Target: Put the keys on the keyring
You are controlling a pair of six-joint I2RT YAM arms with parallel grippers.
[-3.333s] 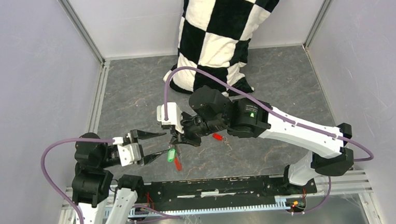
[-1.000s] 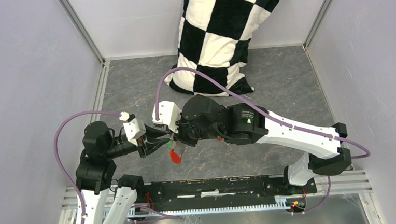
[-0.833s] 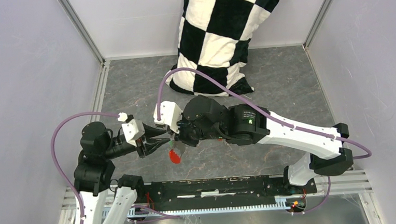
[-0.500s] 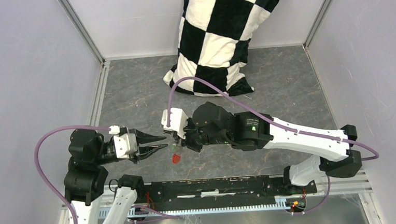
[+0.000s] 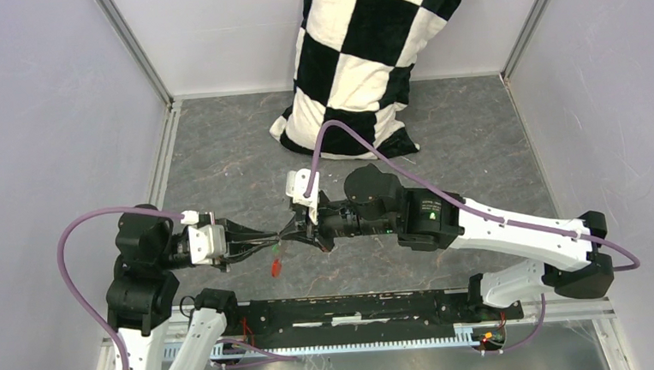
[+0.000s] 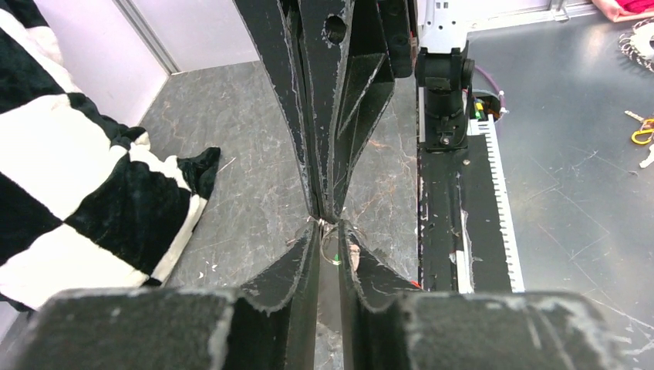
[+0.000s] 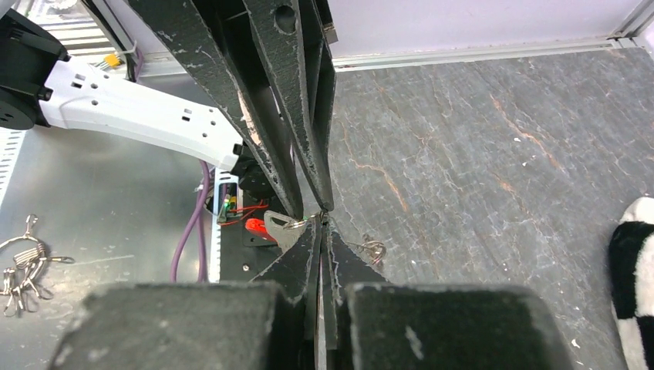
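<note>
Risk: ring slipping if either arm pulls; left gripper [image 5: 277, 237] narrow on keyring [image 6: 330, 248] wire; right gripper [image 5: 299, 230] closed tip-to-tip against it, contents unclear; green key [image 5: 276, 250] dangles beneath with red key

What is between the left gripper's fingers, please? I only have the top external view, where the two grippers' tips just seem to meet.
Observer: In the left wrist view, a thin wire loop of the keyring sits in the narrow gap between the fingers of the left gripper, with a speck of green beside it.
Operator: Thank you. Is anything lying on the table near the tips?
Observer: No. The right wrist view shows a small wire ring hanging in the air, just beside the fingertips of the right gripper.
</note>
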